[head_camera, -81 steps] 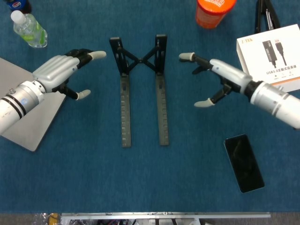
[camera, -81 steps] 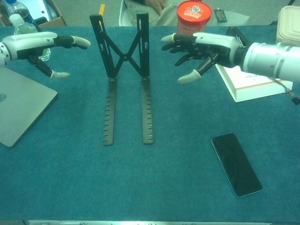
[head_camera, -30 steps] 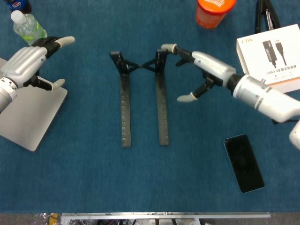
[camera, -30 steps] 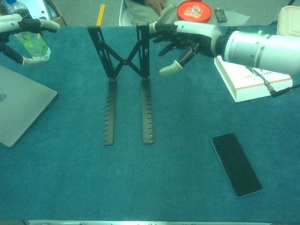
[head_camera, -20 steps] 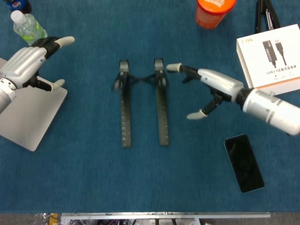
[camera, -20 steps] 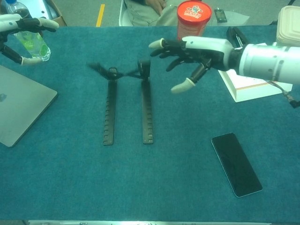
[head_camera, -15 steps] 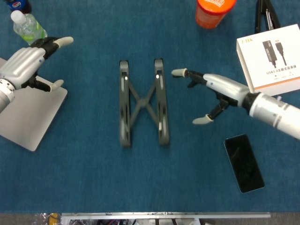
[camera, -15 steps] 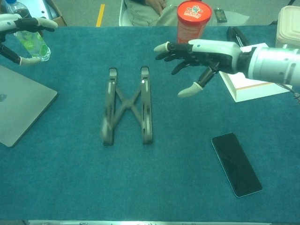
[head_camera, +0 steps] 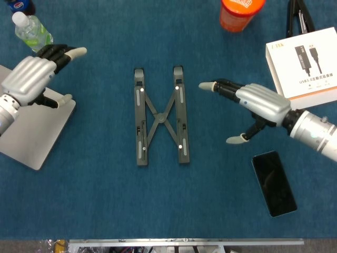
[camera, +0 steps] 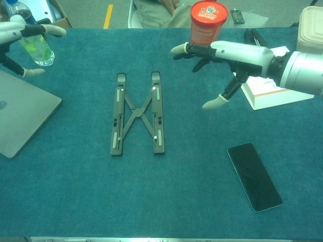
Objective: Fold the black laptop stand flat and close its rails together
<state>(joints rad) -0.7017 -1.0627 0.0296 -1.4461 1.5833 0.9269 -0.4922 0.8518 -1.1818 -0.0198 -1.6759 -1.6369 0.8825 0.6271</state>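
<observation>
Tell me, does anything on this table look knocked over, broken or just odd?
Nothing stands out. The black stand lies flat with its two rails apart and parallel, the phone lies flat, and the orange cup and the bottle stand upright. Both hands hover open, touching nothing.

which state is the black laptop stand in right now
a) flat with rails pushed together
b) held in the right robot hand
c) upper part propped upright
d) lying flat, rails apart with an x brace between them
d: the black laptop stand lies flat on the table with its two rails parallel and apart, the crossed brace showing between them, and neither the right robot hand nor the left robot hand touches it.
</observation>
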